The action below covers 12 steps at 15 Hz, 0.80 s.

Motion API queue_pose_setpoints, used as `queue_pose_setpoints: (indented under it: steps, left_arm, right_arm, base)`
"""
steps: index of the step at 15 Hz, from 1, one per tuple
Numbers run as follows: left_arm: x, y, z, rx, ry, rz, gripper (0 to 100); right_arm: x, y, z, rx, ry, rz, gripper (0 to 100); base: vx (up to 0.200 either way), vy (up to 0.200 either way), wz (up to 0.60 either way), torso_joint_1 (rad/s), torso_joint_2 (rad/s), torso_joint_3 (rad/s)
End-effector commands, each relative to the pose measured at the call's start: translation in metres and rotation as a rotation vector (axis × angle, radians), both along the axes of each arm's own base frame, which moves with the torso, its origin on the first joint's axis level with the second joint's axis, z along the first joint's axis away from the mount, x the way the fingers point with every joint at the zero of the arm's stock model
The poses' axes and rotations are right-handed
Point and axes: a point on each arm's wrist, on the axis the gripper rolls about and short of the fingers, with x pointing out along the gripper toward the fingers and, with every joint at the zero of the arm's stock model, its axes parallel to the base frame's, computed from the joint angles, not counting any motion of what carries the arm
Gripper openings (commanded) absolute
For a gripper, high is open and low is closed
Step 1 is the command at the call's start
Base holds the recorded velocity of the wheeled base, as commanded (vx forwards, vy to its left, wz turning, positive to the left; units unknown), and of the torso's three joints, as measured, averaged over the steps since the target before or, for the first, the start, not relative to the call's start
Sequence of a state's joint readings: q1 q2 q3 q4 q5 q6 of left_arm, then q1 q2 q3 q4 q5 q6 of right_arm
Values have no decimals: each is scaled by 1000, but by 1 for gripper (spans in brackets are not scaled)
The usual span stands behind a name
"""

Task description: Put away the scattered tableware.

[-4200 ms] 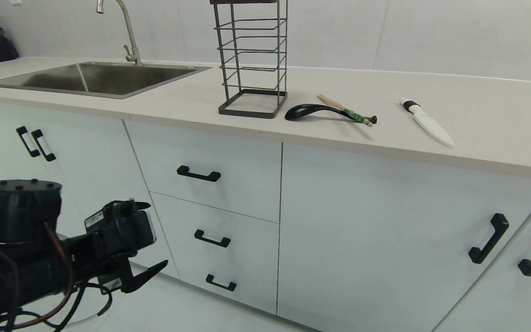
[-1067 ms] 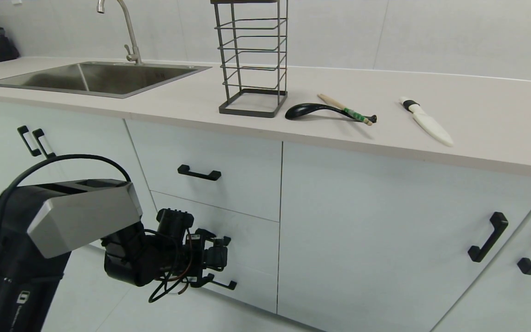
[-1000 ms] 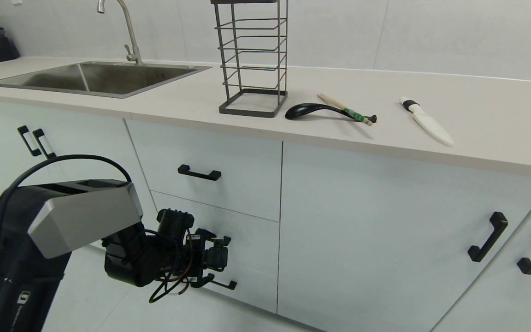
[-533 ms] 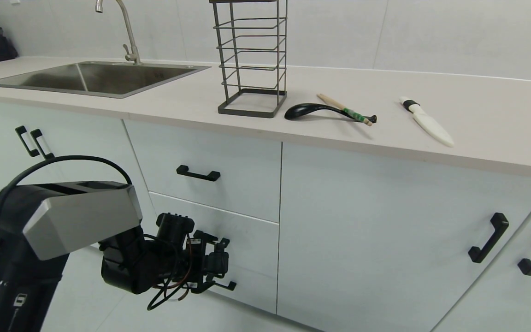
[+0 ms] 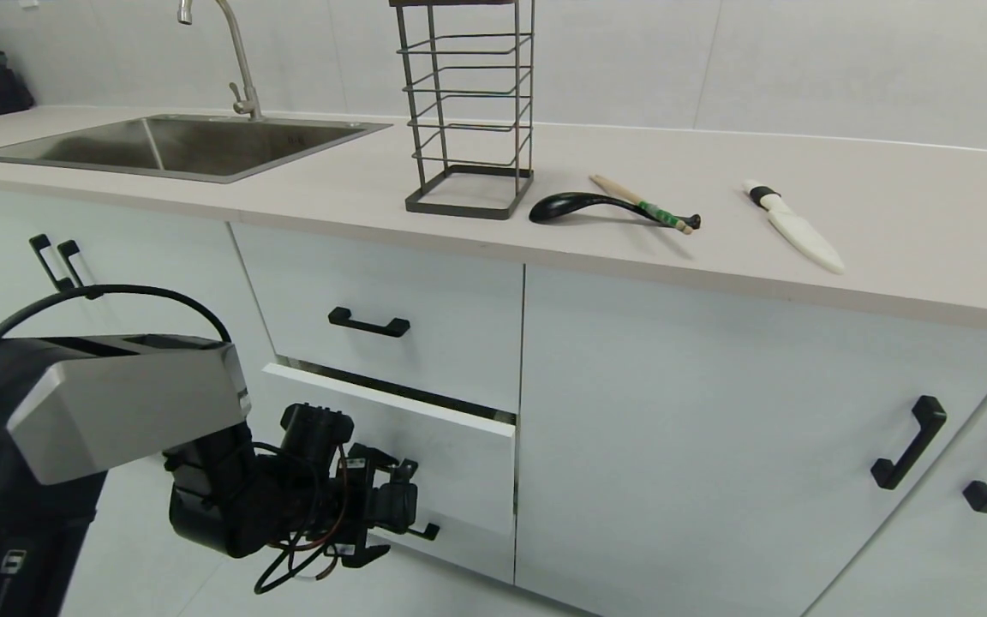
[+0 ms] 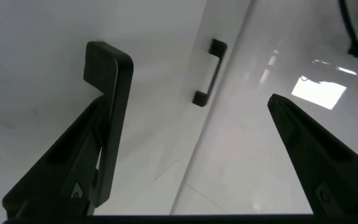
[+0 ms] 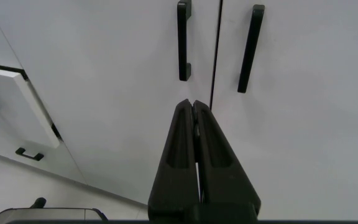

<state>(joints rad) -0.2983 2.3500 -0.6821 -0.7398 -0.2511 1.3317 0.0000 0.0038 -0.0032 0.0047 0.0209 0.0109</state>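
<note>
- Far left on the table [image 5: 331, 193] I count one steel sink [image 5: 219, 146] with one faucet [image 5: 236, 60].
- Below the table edge, my left end effector [image 5: 389, 514] sits at the front of the middle drawer [image 5: 459, 454], which stands partly out. The left wrist view gives me its fingers [image 6: 107, 124] spread wide apart, with one black drawer handle [image 6: 207, 71] farther off between them.
- One wire rack [image 5: 468, 111] stands upright beside the sink.
- Just right of the rack lies one black ladle [image 5: 553, 208], with one pair of chopsticks [image 5: 622, 193] across its handle, touching.
- Farther right lies one white knife [image 5: 798, 230], apart from the rest.
- The right wrist view gives me the right end effector [image 7: 194, 109], fingers pressed together, facing two upright door handles [image 7: 183, 40].
</note>
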Motion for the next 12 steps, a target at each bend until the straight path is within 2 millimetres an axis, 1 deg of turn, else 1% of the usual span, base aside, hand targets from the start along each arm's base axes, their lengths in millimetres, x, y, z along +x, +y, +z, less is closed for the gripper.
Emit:
queue_pose_setpoints:
  steps: [1,2,3,4,5,6,7,8,9,10,12]
  left_arm:
    - [-27,7,45,-21,-67,-4,100]
    - [-48,14,61,-25,-75,-3,100]
    - [-61,18,70,-30,-84,1,100]
    - [-83,23,93,-48,-134,-2,100]
    - [-83,23,93,-48,-134,-2,100]
    - [-97,19,124,-102,-238,-26,100]
    - [-96,16,132,-129,-260,-20,100]
    - [-91,11,141,-168,-280,-7,100]
    - [-87,5,143,-182,-289,-18,100]
    - [-84,1,145,-187,-292,-25,100]
    - [-74,-8,138,-180,-273,-39,100]
  right_arm:
    - [0,0,0,0,1,1,0]
    - [0,0,0,0,1,1,0]
    - [0,0,0,0,2,1,0]
    - [0,0,0,0,1,1,0]
    - [0,0,0,0,1,1,0]
    - [0,0,0,0,1,1,0]
    - [0,0,0,0,1,1,0]
    - [0,0,0,0,1,1,0]
    - [0,0,0,0,1,1,0]
    - [0,0,0,0,2,1,0]
    - [0,0,0,0,1,1,0]
  base:
    - [0,0,0,0,0,0]
    - [0,0,0,0,0,0]
    - [0,0,0,0,0,0]
    - [0,0,0,0,0,0]
    - [0,0,0,0,0,0]
    - [0,0,0,0,0,0]
    - [0,0,0,0,0,0]
    - [0,0,0,0,0,0]
    - [0,0,0,0,0,0]
    - [0,0,0,0,0,0]
    - [0,0,0,0,0,0]
